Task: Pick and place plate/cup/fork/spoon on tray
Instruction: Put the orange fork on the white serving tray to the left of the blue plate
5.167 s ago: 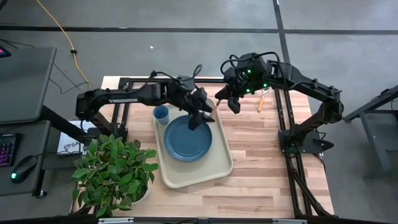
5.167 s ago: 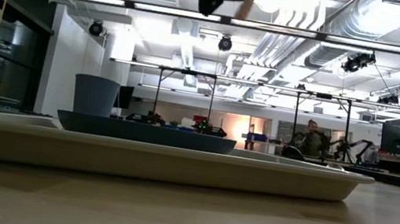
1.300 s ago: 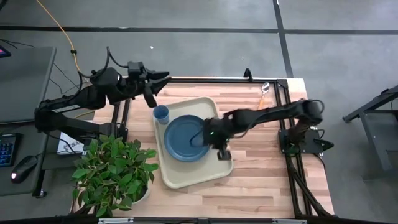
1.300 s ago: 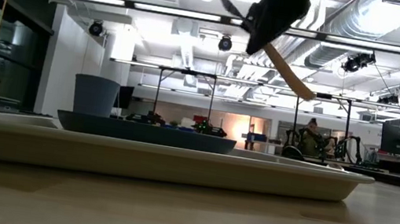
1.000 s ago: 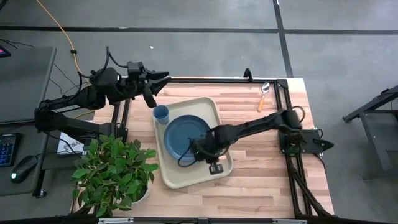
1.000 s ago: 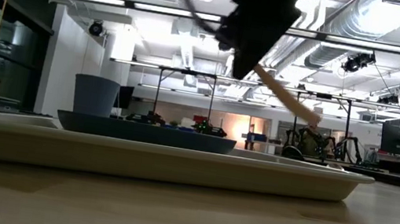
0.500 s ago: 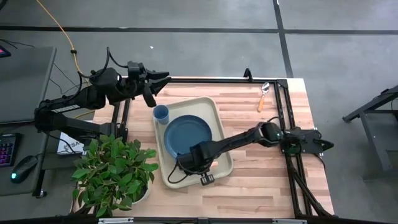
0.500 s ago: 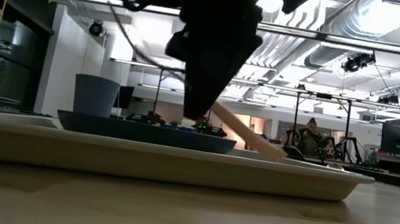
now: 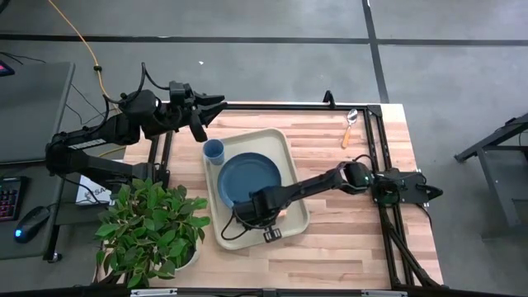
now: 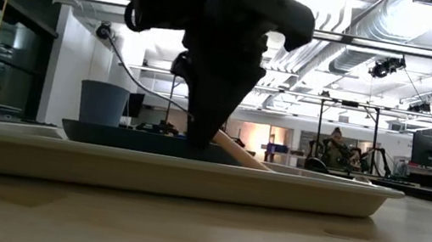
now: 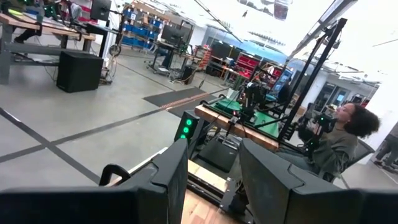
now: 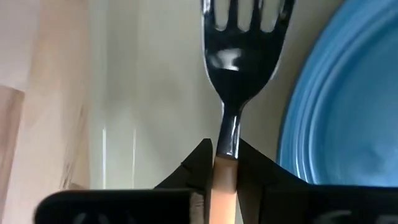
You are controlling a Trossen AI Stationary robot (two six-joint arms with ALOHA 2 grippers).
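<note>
My right gripper (image 9: pixel 245 218) is low over the near half of the beige tray (image 9: pixel 262 241), just off the near rim of the dark blue plate (image 9: pixel 247 177). It is shut on the orange-handled fork (image 12: pixel 241 50). The light-blue cup (image 9: pixel 214 151) stands on the tray's far left corner. The spoon (image 9: pixel 350 125) lies on the table at the far right. My left gripper (image 11: pixel 214 186) is open and empty, raised beyond the table's far left corner (image 9: pixel 206 111). My right gripper pinches the fork's orange handle (image 12: pixel 221 182) between its two fingers, at the end next to the silver neck. The tined head sticks out ahead of the fingers over the tray's bare floor beside the plate. In the low view the handle (image 10: pixel 241 155) slants down behind the tray's rim.
A potted plant (image 9: pixel 148 229) stands at the table's near left corner. Bare wood (image 9: pixel 355 223) lies to the right of the tray. A person sits in the room beyond the table (image 11: pixel 342 137).
My right gripper has carried the fork toward the table's near left, across the plate's near rim, and has come down close to the tray. The fork's handle now slants down to the tray's rim line.
</note>
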